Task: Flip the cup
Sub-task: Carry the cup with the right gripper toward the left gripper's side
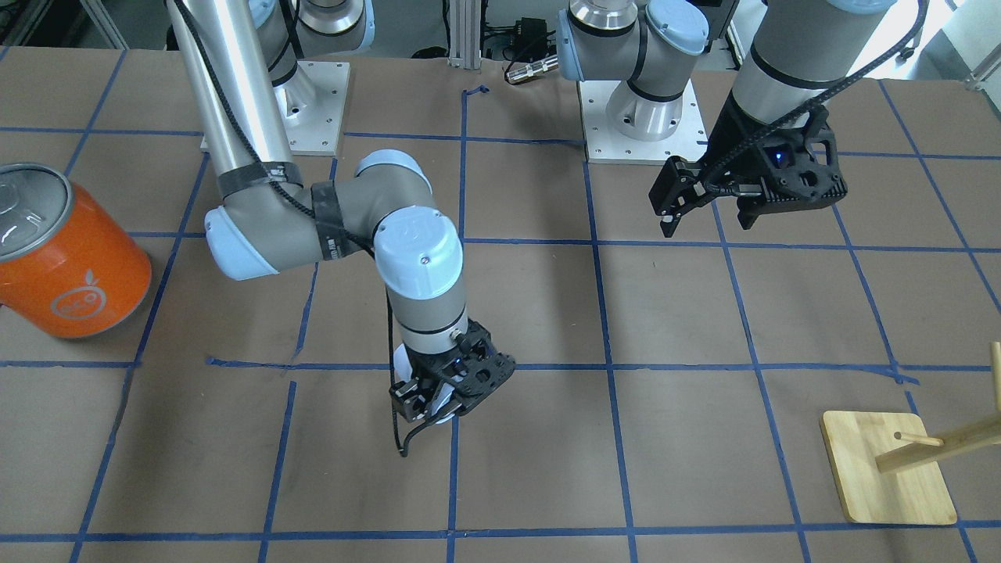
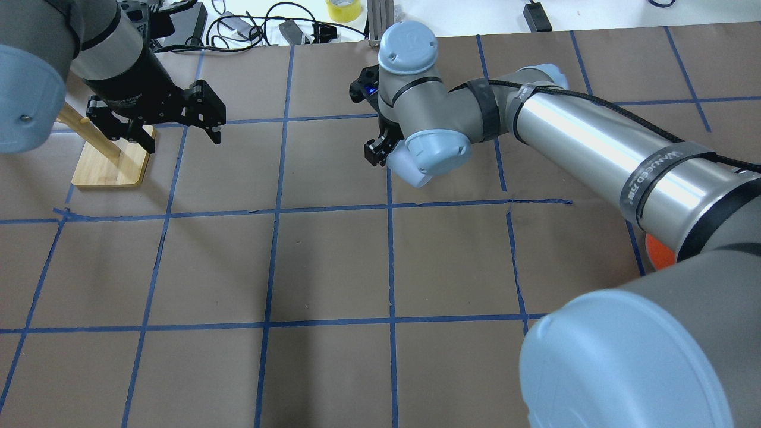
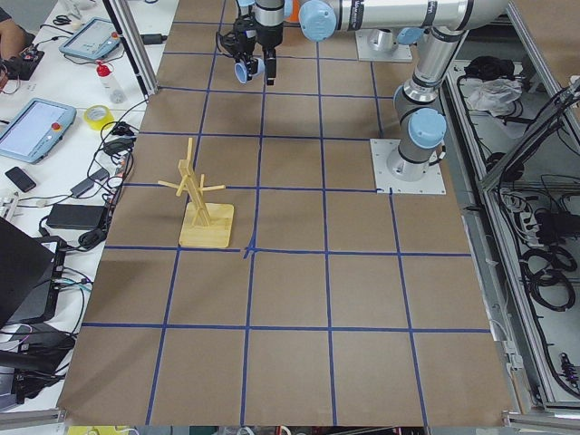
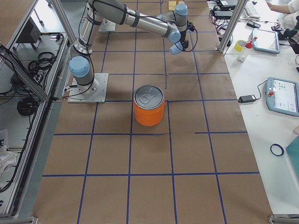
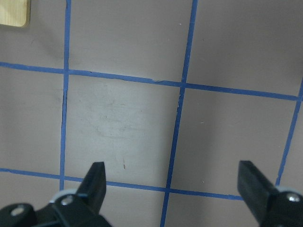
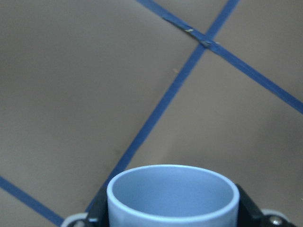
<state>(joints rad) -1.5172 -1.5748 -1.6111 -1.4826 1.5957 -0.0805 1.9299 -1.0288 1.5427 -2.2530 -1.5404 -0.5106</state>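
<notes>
The pale blue-white cup (image 6: 173,196) sits between the fingers of my right gripper (image 1: 426,399), which is shut on it near the table's middle. Its open mouth faces the right wrist camera and the bluish inside shows. From the front only white slivers of the cup (image 1: 402,361) show behind the gripper. It also shows in the exterior left view (image 3: 243,71) and the exterior right view (image 4: 175,49). I cannot tell whether it touches the table. My left gripper (image 1: 704,207) hangs open and empty above the table, far from the cup; its fingers (image 5: 94,182) stand wide apart.
A big orange can (image 1: 70,258) with a silver lid stands on my right side of the table, also in the exterior right view (image 4: 149,106). A wooden rack on a square base (image 1: 887,469) stands on my left side, near the left gripper (image 2: 172,128).
</notes>
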